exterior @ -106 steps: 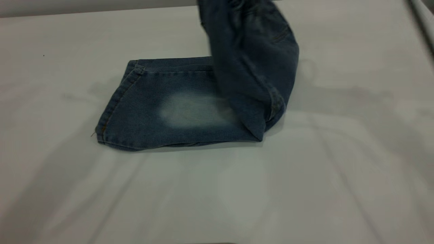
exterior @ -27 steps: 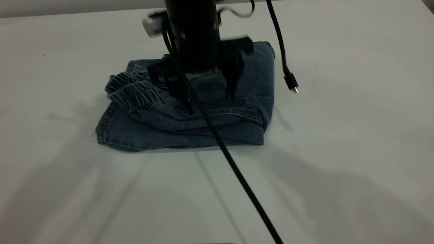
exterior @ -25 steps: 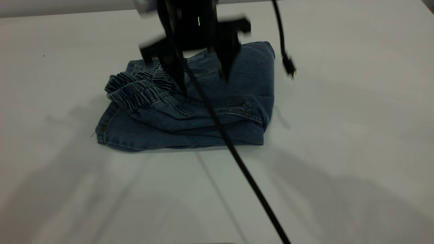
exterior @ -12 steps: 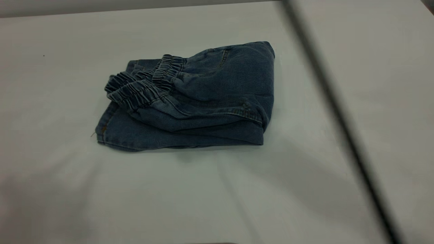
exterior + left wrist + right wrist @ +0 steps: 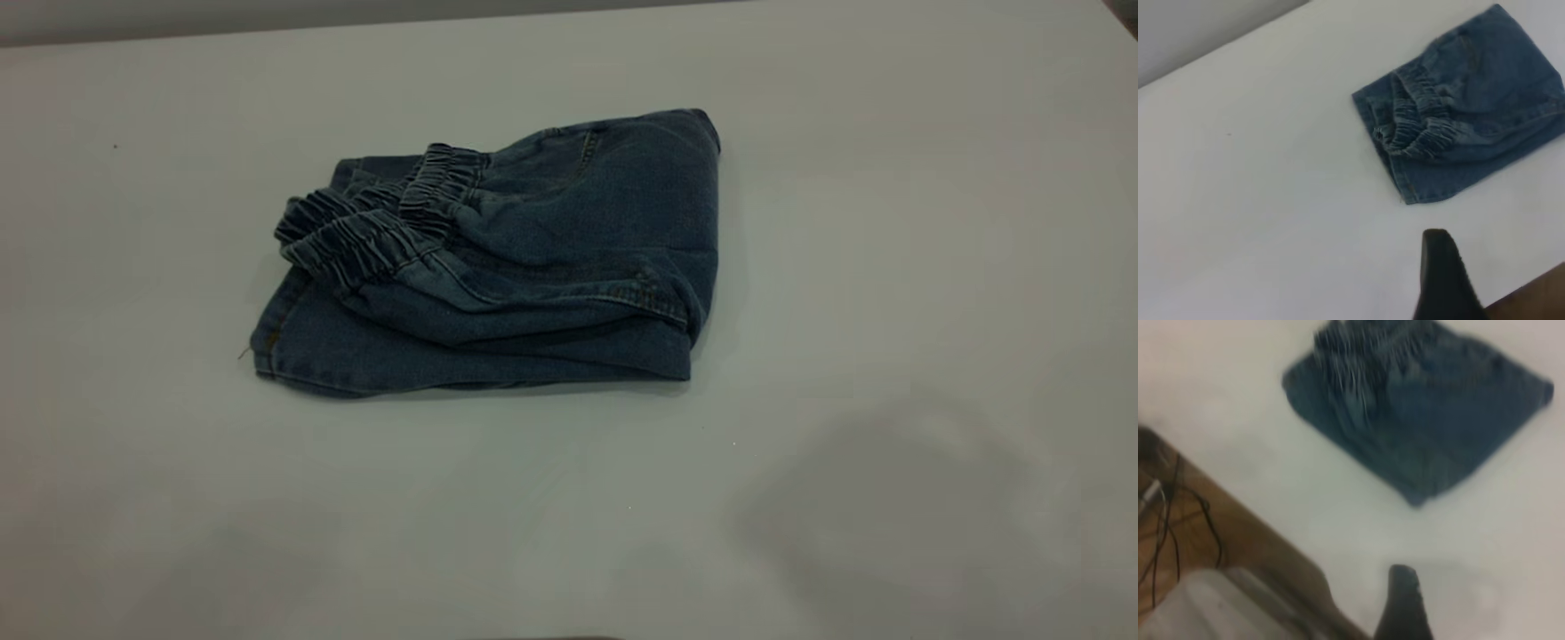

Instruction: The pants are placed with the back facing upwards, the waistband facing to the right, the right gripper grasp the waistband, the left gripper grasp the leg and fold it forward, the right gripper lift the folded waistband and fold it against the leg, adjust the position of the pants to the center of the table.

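Pants [image 5: 498,267] are lying folded on the table [image 5: 889,267], waistband [image 5: 373,236] doubled over, ungripped; whether either gripper is spread cannot be told.

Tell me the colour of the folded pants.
Blue denim pants, clearest in the exterior view.

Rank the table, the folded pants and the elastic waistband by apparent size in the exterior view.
1. The table, filling nearly the whole view.
2. The pants, a folded bundle lying on it.
3. The waistband, only the bunched left part of that bundle.
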Tool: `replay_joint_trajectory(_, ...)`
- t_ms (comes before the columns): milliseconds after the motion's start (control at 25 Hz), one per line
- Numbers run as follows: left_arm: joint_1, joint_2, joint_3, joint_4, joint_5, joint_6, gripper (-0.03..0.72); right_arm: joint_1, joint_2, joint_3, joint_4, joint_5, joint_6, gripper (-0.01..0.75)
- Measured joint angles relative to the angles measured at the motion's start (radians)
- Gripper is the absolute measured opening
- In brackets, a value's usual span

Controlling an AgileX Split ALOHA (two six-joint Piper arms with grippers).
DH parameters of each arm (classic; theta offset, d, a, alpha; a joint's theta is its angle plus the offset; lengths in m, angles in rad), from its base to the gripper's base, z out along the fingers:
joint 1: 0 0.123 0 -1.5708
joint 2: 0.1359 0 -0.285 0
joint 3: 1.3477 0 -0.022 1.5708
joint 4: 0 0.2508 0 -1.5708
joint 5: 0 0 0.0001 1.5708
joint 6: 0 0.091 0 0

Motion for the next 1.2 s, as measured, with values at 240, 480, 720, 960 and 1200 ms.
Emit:
replay_joint_trajectory(240,0.0,-0.073,0.178,0.0,0.0,-0.05,0.39,0.0,-0.234,0.325,-0.023,-0.003,0.009,0.461)
replay_joint_trajectory(480,0.0,-0.154,0.477,-0.023,0.0,-0.053,0.39,0.0,-0.446,0.657,-0.053,-0.103,0.009,0.46)
replay_joint_trajectory(720,0.0,-0.252,0.593,-0.054,-0.005,-0.065,0.39,0.0,-0.632,0.897,-0.054,-0.145,0.009,0.46)
replay_joint_trajectory(960,0.0,-0.312,0.635,-0.075,-0.047,-0.065,0.39,0.0,-0.774,0.953,-0.051,-0.153,-0.018,0.46)
replay_joint_trajectory(1200,0.0,-0.318,0.636,-0.076,-0.057,-0.065,0.39,0.0,-0.847,0.955,-0.042,-0.148,-0.029,0.46)
